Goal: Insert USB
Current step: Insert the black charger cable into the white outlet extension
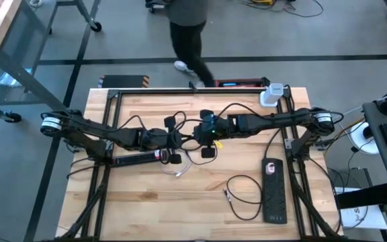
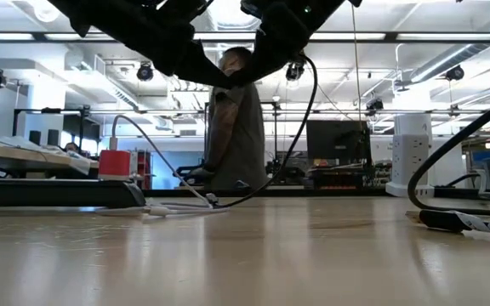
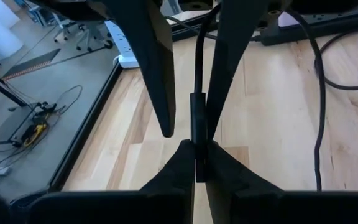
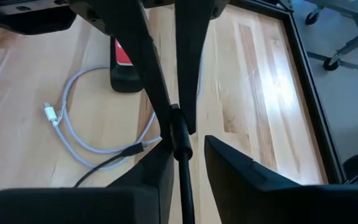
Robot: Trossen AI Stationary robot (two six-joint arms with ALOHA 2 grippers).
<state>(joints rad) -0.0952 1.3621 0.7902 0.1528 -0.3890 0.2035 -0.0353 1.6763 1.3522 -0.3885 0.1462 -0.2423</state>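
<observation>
A black USB cable (image 2: pixel 306 102) is held above the middle of the table and trails down to the tabletop. My left gripper (image 3: pixel 199 165) comes level from the table's left and is shut on the cable's thicker plug part. My right gripper (image 4: pixel 188 158) faces it from the right, open, with one finger on each side of the same cable (image 4: pixel 180 134). In the high view the left gripper (image 1: pixel 180 138) and right gripper (image 1: pixel 197 131) meet tip to tip. A black power strip with a red plug-in adapter lies on the table below the left arm. My left gripper pinches the cable's stiff plug part (image 3: pixel 197 134) between its two fingers, level, from the table's left. The cable runs straight on ahead of the fingertips, lifted clear of the table. My right gripper has one finger (image 4: pixel 160 163) close against the cable; whether it touches, I cannot tell.
A looped white cable (image 4: pixel 73 124) lies on the wood beside the power strip's red end (image 4: pixel 123 59). A second black power strip (image 1: pixel 274 191) and a loose black cable (image 1: pixel 244 195) lie near right. A white charger block (image 1: pixel 271 95) stands at the far edge. A person walks beyond the table.
</observation>
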